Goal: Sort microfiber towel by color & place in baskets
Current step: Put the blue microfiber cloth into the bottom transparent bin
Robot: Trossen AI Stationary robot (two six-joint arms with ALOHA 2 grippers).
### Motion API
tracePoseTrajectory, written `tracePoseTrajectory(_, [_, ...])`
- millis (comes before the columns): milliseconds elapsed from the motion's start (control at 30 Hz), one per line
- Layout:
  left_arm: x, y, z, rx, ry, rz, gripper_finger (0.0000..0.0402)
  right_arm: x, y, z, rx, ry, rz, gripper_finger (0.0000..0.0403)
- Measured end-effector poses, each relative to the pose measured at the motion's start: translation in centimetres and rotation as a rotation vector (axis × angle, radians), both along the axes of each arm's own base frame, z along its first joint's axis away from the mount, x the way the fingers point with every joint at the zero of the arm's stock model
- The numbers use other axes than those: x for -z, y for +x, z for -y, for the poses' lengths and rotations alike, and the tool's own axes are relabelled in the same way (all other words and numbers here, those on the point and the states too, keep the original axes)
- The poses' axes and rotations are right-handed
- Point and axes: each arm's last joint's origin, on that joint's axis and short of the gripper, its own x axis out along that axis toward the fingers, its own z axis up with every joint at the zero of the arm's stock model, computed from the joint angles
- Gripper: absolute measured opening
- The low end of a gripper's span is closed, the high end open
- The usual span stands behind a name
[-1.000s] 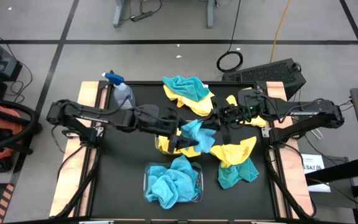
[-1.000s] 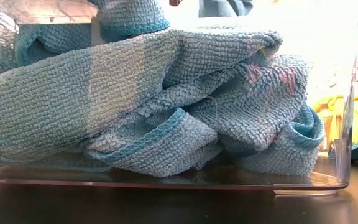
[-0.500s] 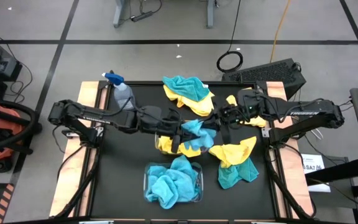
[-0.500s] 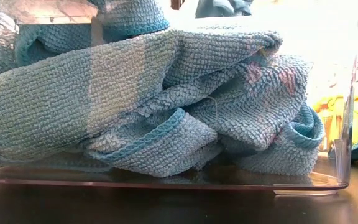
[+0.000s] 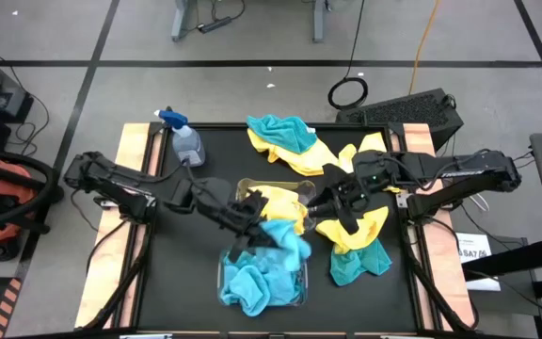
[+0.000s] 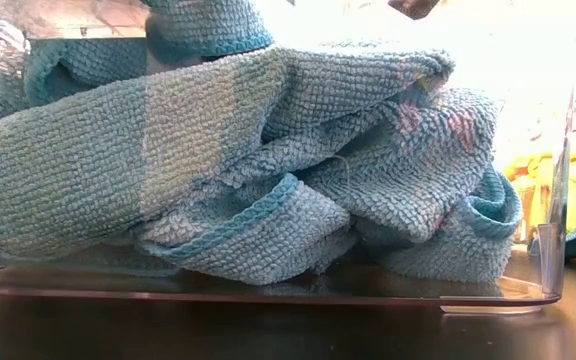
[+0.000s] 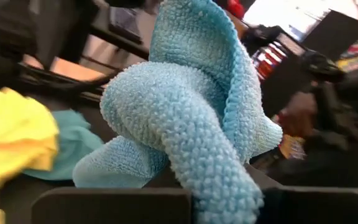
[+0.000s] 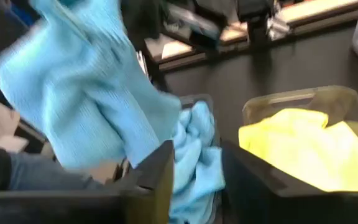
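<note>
1. I see a teal towel (image 5: 285, 240) held by my left gripper (image 5: 252, 237) just below the middle of the high view, hanging over the upper edge of the near basket (image 5: 301, 282); in the left wrist view the same cloth (image 7: 191, 118) bulges up from between the fingers, which are pressed together on it.
2. The near basket, low in the frame's centre, holds a heap of teal towels (image 5: 252, 282); the low view looks through its clear wall (image 6: 553, 200) at those folded cloths (image 6: 228, 170).
3. The second basket (image 5: 252, 185) sits just above it, at the frame's middle, with yellow towels (image 5: 276, 202) inside; the right wrist view shows its rim (image 8: 303, 99) around the yellow cloth (image 8: 303, 146).
4. My right gripper (image 5: 320, 201) is right of centre, beside the yellow-filled basket. In its own view the fingers (image 8: 160, 174) stand apart with nothing between them.
5. A yellow towel (image 5: 351, 229) lies over a teal one (image 5: 360, 264) at lower right of the mat.
6. Another teal-and-yellow pile (image 5: 285, 139) lies at upper centre, and more yellow cloth (image 5: 365, 151) sits at upper right, partly under my right arm.
7. A spray bottle (image 5: 184, 139) with a blue trigger stands at the table's (image 5: 177, 273) upper left.
</note>
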Motion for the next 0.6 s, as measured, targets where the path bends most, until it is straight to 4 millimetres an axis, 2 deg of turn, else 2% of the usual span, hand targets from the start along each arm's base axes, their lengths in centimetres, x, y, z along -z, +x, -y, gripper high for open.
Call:
tracePoseTrajectory(167, [-0.7, -1.5, 2.6, 0.086, -0.020, 0.000, 0.0013, 0.2, -0.6, -0.6, -0.037, -0.023, -0.035, 0.0192])
tracePoseTrajectory(300, [-0.1, -2.0, 4.7, 0.099, -0.012, -0.040, 0.0013, 0.4, -0.7, -1.0, -0.051, -0.023, -0.055, 0.0217])
tracePoseTrajectory(600, [4.6, -2.0, 7.1, -0.007, 0.160, -0.311, 0.0012, 1.0, -1.3, -2.1, -0.102, -0.029, -0.125, 0.0216])
